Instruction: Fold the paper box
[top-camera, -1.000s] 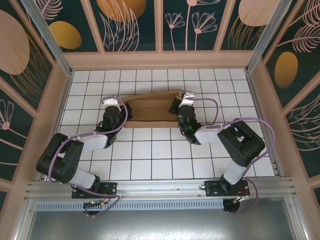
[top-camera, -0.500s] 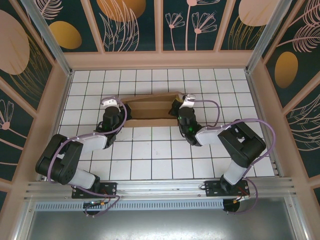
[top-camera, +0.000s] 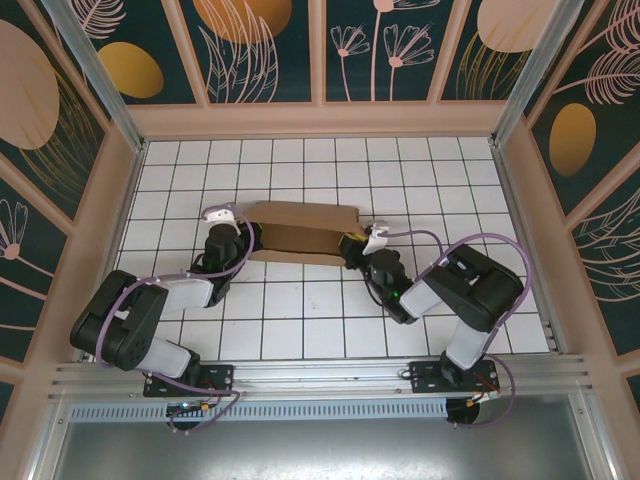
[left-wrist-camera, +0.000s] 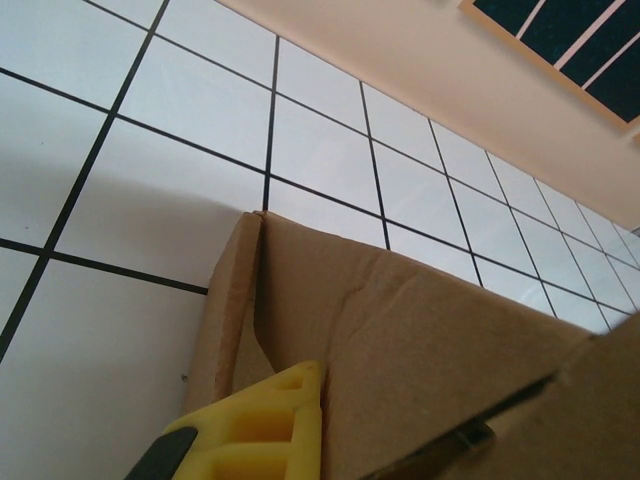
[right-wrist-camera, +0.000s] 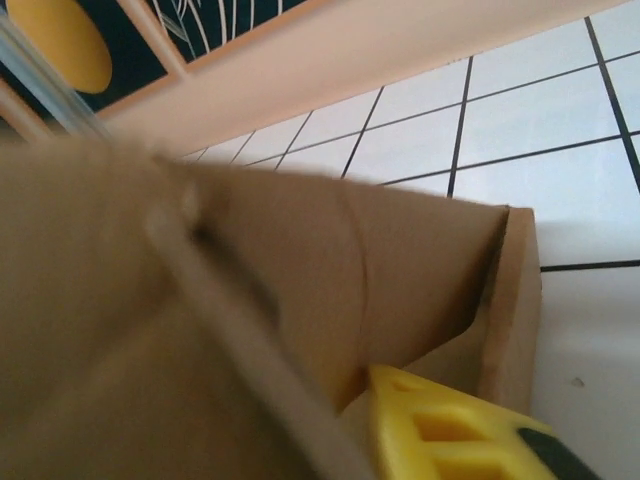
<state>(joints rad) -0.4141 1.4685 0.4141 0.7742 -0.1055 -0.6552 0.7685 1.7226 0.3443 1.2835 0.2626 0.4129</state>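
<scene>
The paper box (top-camera: 300, 230) is brown cardboard lying low across the middle tiles, its long side running left to right. My left gripper (top-camera: 244, 236) is at its left end. In the left wrist view a yellow finger (left-wrist-camera: 285, 420) presses against an upright cardboard wall (left-wrist-camera: 420, 350); the other finger is hidden behind that wall. My right gripper (top-camera: 352, 244) is at the box's near right corner. In the blurred right wrist view one yellow finger (right-wrist-camera: 440, 435) lies just inside the box's end wall (right-wrist-camera: 512, 300), with a cardboard panel (right-wrist-camera: 300, 270) beside it hiding the other finger.
White tiled floor (top-camera: 300, 310) spreads in front of the box. Peach walls (top-camera: 320, 120) close in the back and both sides. Both arm bases sit on the metal rail (top-camera: 320, 375) at the near edge.
The raised far panel of the box has come down and the box now lies flatter. My right gripper has pulled back towards the near right corner. The left gripper has hardly moved.
</scene>
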